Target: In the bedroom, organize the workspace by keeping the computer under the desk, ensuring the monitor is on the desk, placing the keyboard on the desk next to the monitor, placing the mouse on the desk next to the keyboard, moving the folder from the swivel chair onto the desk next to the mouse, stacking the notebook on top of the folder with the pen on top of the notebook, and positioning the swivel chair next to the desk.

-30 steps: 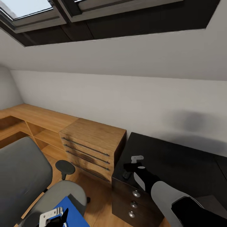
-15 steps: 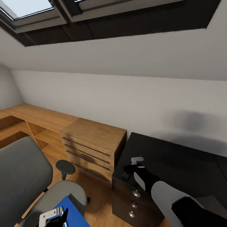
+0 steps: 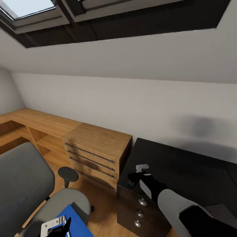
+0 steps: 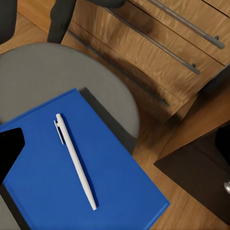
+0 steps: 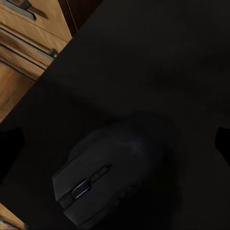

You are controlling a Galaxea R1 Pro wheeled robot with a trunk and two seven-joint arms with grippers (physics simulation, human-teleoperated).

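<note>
Head view: the right tool (image 3: 133,179) hangs low over the near corner of the black tabletop (image 3: 184,168), beside the wooden drawer unit (image 3: 95,148). The left tool (image 3: 56,227) hovers above the blue folder (image 3: 77,223) lying on the swivel chair (image 3: 29,187); whether it is apart or together cannot be told here.

Left wrist view: the pen (image 4: 75,160) lies on the folder, which rests on the grey seat, one dark fingertip (image 4: 9,153) at the folder's edge, nothing gripped.

Right wrist view: the mouse (image 5: 110,177) sits on the tabletop between the two fingertips (image 5: 8,148), which stand apart and clear of it. To release cleanly, lift straight up without brushing the mouse. When taking the folder, mind that the loose pen could roll off.
</note>
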